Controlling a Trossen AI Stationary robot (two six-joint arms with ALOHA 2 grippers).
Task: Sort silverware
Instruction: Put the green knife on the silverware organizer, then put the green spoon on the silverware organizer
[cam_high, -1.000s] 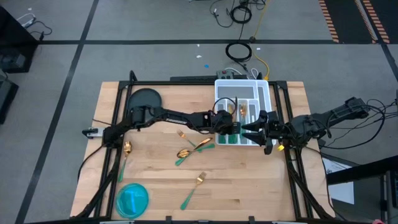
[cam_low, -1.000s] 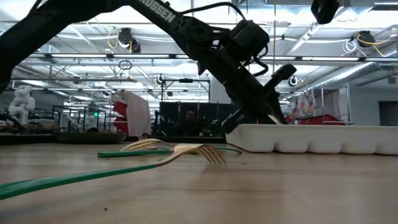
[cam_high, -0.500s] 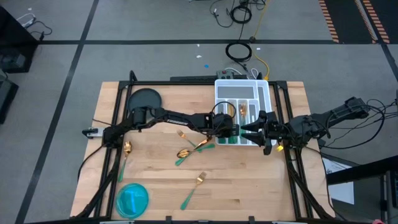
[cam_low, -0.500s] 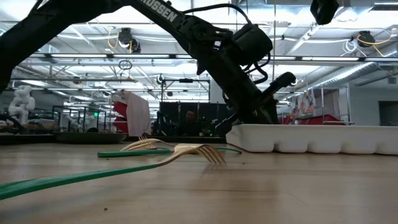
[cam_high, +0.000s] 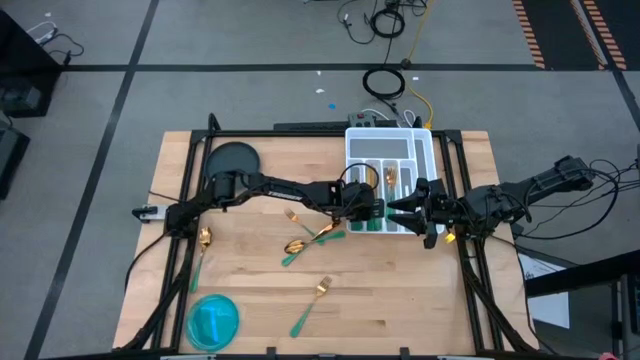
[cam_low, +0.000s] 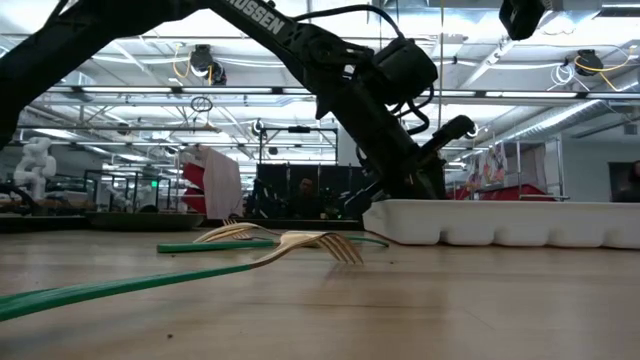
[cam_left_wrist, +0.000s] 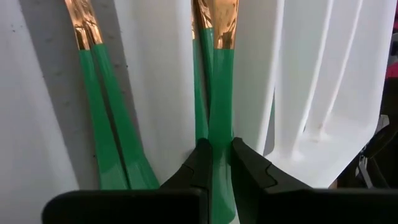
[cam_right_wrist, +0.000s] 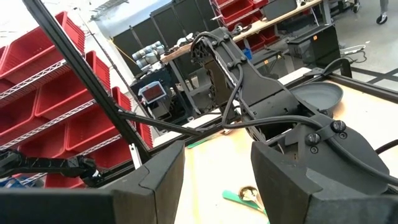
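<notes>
Left wrist view showed the left gripper (cam_left_wrist: 214, 171) clenched on the green handle of 1 piece of silverware (cam_left_wrist: 219, 118), its gold neck pointing straight ahead of the fingers along a slot of the white tray (cam_left_wrist: 311, 93). The handle's long axis ran in line with the slot and with the gripper's own reach, so letting go should leave the piece lying lengthwise among the others already there; a second pair of green handles (cam_left_wrist: 109, 124) lay in the neighbouring slot.

In the high view the left gripper (cam_high: 362, 205) sat at the tray's near-left corner, clearly the closer arm to that compartment. The right gripper (cam_high: 408, 212) waited high above the tray's near edge, fingers spread and holding nothing.

Well apart from the tray, 5 pieces lay unsorted on the worktop (cam_high: 420, 300): a crossed pair (cam_high: 310, 238), 2 forks (cam_high: 312, 304) and a spoon (cam_high: 202, 250).
</notes>
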